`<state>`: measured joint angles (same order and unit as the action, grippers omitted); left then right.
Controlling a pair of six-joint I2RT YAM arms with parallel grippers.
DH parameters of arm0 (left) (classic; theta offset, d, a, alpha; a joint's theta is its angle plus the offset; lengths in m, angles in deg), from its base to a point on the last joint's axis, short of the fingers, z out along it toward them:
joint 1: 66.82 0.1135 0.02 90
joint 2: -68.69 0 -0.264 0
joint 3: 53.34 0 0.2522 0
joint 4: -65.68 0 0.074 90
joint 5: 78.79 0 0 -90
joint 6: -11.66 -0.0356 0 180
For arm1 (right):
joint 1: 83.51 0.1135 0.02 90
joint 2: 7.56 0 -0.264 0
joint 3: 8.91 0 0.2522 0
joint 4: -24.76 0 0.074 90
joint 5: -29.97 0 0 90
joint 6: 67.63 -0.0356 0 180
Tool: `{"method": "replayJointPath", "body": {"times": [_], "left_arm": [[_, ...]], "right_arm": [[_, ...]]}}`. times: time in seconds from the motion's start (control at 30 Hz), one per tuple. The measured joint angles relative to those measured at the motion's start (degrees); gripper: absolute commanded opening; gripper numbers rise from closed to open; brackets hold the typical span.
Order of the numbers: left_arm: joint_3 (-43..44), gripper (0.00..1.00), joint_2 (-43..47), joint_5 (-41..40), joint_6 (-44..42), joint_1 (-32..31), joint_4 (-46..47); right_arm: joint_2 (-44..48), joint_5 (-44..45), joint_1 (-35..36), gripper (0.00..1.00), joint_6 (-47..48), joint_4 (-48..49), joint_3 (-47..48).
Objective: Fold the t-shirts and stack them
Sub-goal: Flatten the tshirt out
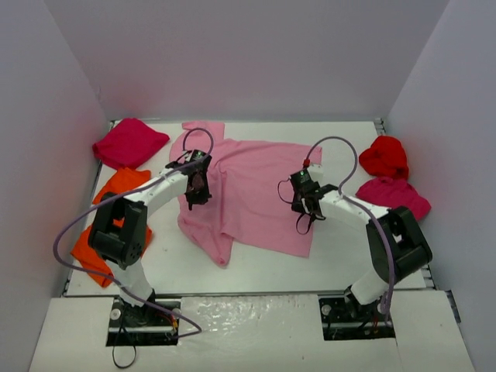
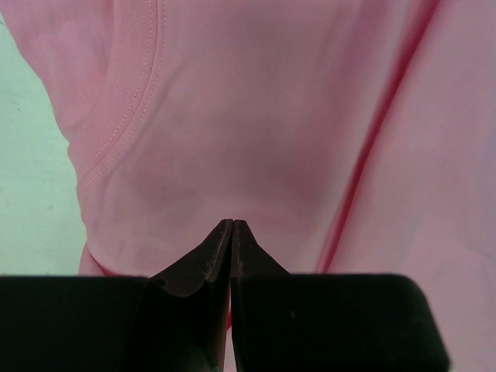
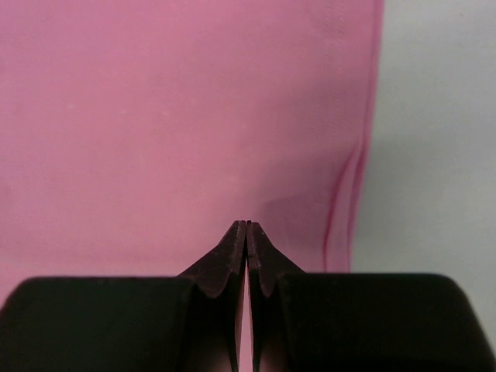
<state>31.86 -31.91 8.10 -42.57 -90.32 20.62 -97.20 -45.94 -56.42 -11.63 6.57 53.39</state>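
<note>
A light pink t-shirt (image 1: 260, 194) lies spread out, partly rumpled, in the middle of the white table (image 1: 341, 256). My left gripper (image 1: 197, 194) hovers over its left part, jaws shut with nothing between them. In the left wrist view the tips (image 2: 232, 223) point at pink cloth (image 2: 256, 116) just below the stitched collar (image 2: 136, 101). My right gripper (image 1: 304, 211) is over the shirt's right part, also shut and empty. Its tips (image 3: 247, 225) sit above pink cloth (image 3: 155, 116) close to the hemmed edge (image 3: 364, 147).
A magenta shirt (image 1: 130, 143) lies bunched at the back left. An orange one (image 1: 101, 232) lies along the left edge, under the left arm. At the right are a red shirt (image 1: 385, 156) and a magenta-crimson one (image 1: 394, 195). White walls enclose three sides.
</note>
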Motion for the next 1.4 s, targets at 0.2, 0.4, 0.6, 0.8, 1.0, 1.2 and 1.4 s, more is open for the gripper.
{"method": "replayJointPath", "body": {"times": [0.2, 0.4, 0.6, 0.8, 1.0, 1.2, 1.4], "left_arm": [[1.0, 0.00, -3.2, -0.2, 2.2, 0.3, -0.2], [1.6, 0.00, -4.7, 0.4, 4.3, 0.8, -1.4], [1.2, 0.00, -5.2, 3.6, 7.2, 1.1, -2.4], [0.3, 0.00, -6.3, 8.3, 8.5, 2.1, -3.5], [0.0, 0.00, -6.1, 9.3, 8.5, 3.5, -5.1], [-1.5, 0.00, -4.9, 9.5, 8.1, 5.3, -6.1], [-2.8, 0.00, -4.0, 9.5, 7.5, 7.0, -7.0]], "right_arm": [[-4.8, -2.5, 0.0, 0.00, 1.3, 1.1, 3.0], [-7.0, -2.3, 0.0, 0.00, 1.8, 0.4, 3.0], [-8.2, -0.1, -0.4, 0.00, 2.0, -0.5, 4.3], [-10.7, 2.7, -2.9, 0.00, 2.5, -1.2, 6.9], [-11.5, 6.1, -5.9, 0.00, 2.8, -2.8, 8.0], [-11.8, 10.1, -10.9, 0.00, 2.6, -5.9, 8.3], [-13.2, 13.3, -12.4, 0.00, 2.6, -8.2, 9.6]]}}
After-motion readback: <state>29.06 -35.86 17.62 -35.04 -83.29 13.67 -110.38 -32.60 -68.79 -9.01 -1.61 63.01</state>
